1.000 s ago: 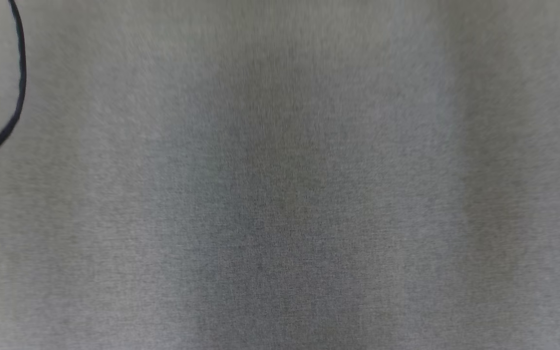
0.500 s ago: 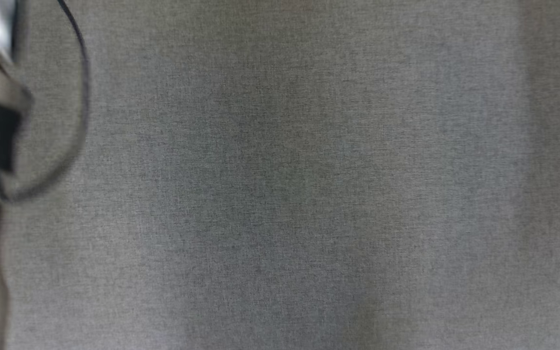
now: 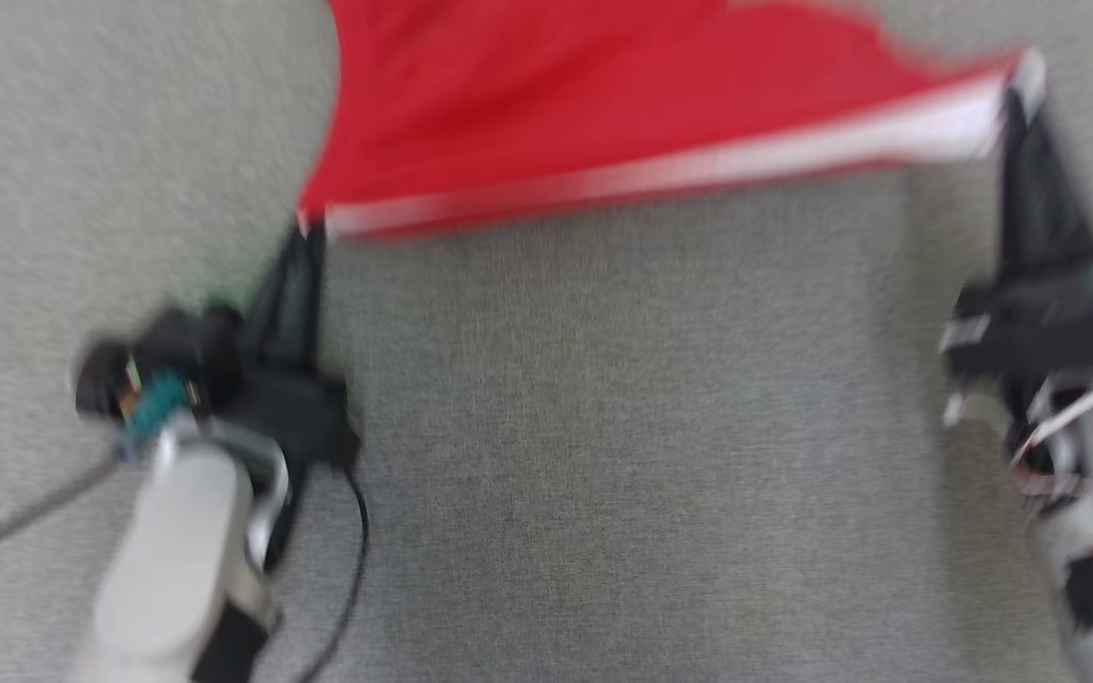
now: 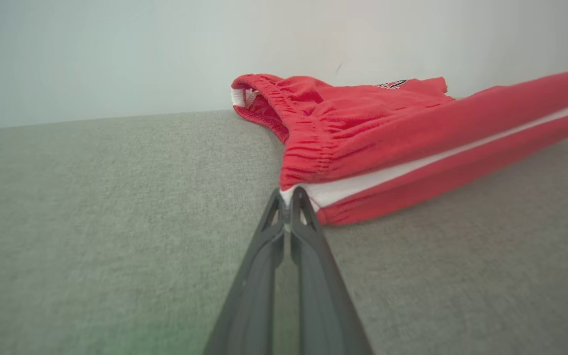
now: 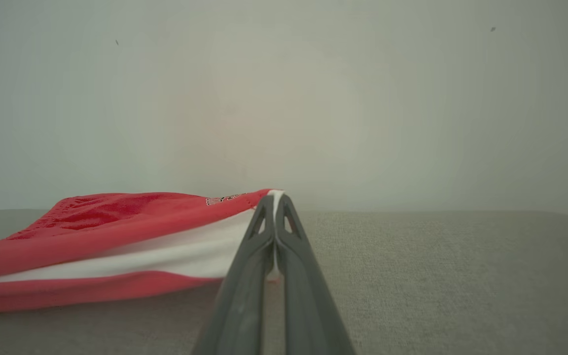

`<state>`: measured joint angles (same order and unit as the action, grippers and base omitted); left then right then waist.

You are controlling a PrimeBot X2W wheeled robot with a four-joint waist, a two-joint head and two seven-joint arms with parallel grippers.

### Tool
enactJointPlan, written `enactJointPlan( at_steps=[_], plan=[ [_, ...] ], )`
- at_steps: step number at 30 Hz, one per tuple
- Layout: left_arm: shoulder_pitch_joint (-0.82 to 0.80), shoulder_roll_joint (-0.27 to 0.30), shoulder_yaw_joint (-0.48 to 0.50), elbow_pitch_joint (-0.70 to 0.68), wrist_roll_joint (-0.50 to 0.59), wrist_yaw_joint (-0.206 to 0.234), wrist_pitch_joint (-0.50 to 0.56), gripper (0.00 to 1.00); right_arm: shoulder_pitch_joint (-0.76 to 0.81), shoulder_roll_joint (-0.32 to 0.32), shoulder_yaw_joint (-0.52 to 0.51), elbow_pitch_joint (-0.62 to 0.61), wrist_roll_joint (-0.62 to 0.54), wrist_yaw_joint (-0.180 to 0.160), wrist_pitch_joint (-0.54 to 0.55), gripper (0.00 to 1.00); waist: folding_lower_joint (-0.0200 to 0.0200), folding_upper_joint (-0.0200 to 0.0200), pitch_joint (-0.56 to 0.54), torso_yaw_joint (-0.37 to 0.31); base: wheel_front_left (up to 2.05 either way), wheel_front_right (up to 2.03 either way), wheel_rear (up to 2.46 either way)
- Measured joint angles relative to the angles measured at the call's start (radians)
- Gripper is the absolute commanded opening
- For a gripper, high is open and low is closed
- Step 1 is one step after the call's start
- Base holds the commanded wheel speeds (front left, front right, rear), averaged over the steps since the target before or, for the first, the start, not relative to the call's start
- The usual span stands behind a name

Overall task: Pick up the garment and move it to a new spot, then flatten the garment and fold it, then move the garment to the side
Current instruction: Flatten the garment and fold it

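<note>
- On the grey fabric surface (image 3: pixel 603 427), at its far side, red shorts (image 3: pixel 556 95) with a white side stripe rest with the striped edge pulled taut.
- Left claw (image 4: pixel 289 193) is pinched tight on the stripe's waistband end.
- Right claw (image 5: pixel 275 197) is clamped on the stripe's other end.

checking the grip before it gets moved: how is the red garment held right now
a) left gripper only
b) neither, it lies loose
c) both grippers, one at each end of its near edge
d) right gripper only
c: the left gripper is shut on one end of the garment, and the right gripper is shut on the other end.
</note>
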<state>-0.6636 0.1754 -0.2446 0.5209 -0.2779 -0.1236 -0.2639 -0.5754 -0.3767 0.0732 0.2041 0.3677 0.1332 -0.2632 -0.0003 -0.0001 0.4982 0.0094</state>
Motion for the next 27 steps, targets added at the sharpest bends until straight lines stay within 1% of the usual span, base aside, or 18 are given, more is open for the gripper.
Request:
enactJointPlan(
  at_steps=[2, 6, 7, 13, 14, 18, 27],
  plan=[
    [0.064, -0.015, 0.015, 0.015, -0.020, -0.002, 0.000, 0.00, 0.063, 0.012, 0.010, 0.018, 0.000, 0.000, 0.000, 0.00, -0.0001, 0.0000, -0.038, -0.001, 0.00, 0.00, 0.00],
    [0.183, -0.020, 0.016, 0.045, -0.031, -0.008, 0.000, 0.00, 0.178, 0.059, 0.012, 0.066, -0.004, 0.000, 0.000, 0.00, -0.0001, -0.0001, -0.117, -0.003, 0.00, 0.00, 0.00],
    [0.183, -0.020, 0.016, 0.045, -0.031, -0.008, 0.000, 0.00, 0.178, 0.059, 0.012, 0.066, -0.004, 0.000, 0.000, 0.00, -0.0001, -0.0001, -0.117, -0.003, 0.00, 0.00, 0.00],
    [0.346, -0.010, -0.045, 0.076, -0.065, -0.008, -0.003, 0.00, 0.349, 0.101, 0.016, 0.125, -0.017, 0.000, 0.000, 0.00, -0.0002, -0.0002, -0.241, -0.009, 0.00, 0.00, 0.00],
    [0.391, -0.004, -0.058, 0.083, -0.083, -0.008, -0.003, 0.00, 0.402, 0.101, 0.039, 0.146, -0.027, 0.000, 0.000, 0.00, -0.0001, -0.0002, -0.280, -0.012, 0.00, 0.00, 0.00],
    [0.471, 0.007, -0.072, 0.086, -0.107, -0.009, -0.002, 0.00, 0.490, 0.102, 0.064, 0.179, -0.041, 0.000, 0.000, 0.00, -0.0001, -0.0001, -0.355, -0.017, 0.00, 0.00, 0.00],
    [0.612, 0.022, -0.085, 0.081, -0.145, -0.008, -0.001, 0.00, 0.607, 0.111, 0.102, 0.205, -0.061, 0.000, 0.000, 0.00, 0.0001, -0.0001, -0.484, -0.032, 0.00, 0.00, 0.00]
  ],
)
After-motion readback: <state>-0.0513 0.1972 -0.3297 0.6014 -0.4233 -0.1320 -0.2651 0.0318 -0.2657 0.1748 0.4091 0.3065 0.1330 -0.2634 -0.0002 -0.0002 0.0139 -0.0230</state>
